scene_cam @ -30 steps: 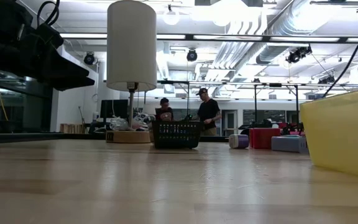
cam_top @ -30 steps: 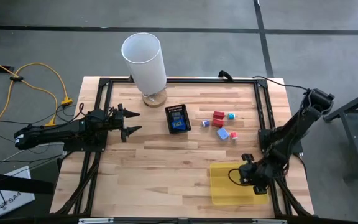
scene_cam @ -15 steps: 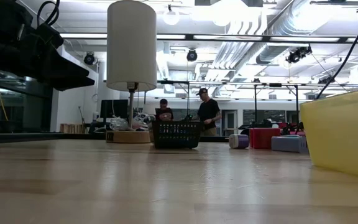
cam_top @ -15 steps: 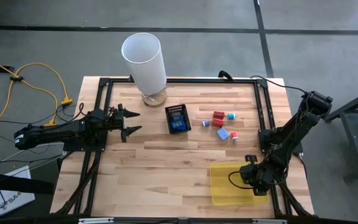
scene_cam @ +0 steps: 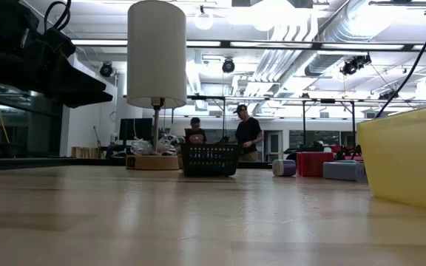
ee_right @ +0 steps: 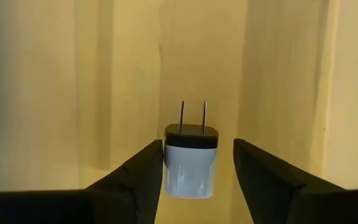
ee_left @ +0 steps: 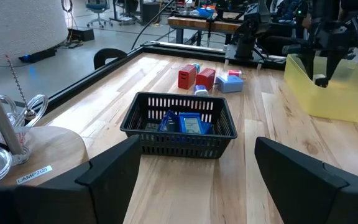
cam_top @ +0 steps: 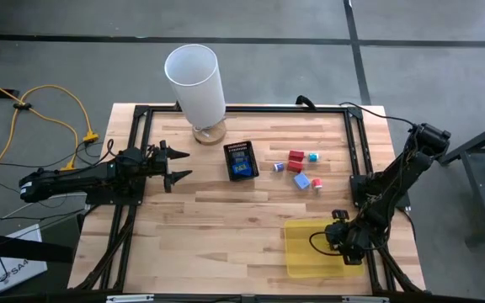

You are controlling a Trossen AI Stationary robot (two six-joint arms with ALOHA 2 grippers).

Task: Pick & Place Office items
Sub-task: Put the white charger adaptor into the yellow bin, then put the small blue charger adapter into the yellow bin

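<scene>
Your left gripper (cam_top: pixel 178 164) is parked at the table's left side, fingers spread wide, holding nothing, aimed at the mesh basket (cam_top: pixel 242 161). Right of the basket sit the small blocks (cam_top: pixel 296 157), still loose. Over the yellow tray (cam_top: pixel 303 252), your right gripper (cam_top: pixel 337 239) points down, fingers parted beside a plug adapter (ee_right: pixel 191 160). It looks light, hard and slick, so I'd pinch its flat sides, not the prongs.

From my station I log: table (cam_top: pixel 226 227) of pale wood planks, smooth with a satin sheen; black mesh basket (ee_left: pixel 179 124), matt; yellow tray (cam_top: pixel 306 252), translucent glossy plastic; plug adapter (ee_right: pixel 191 162), smooth plastic with bare metal prongs; lamp shade (cam_top: pixel 194 80), matt white.
</scene>
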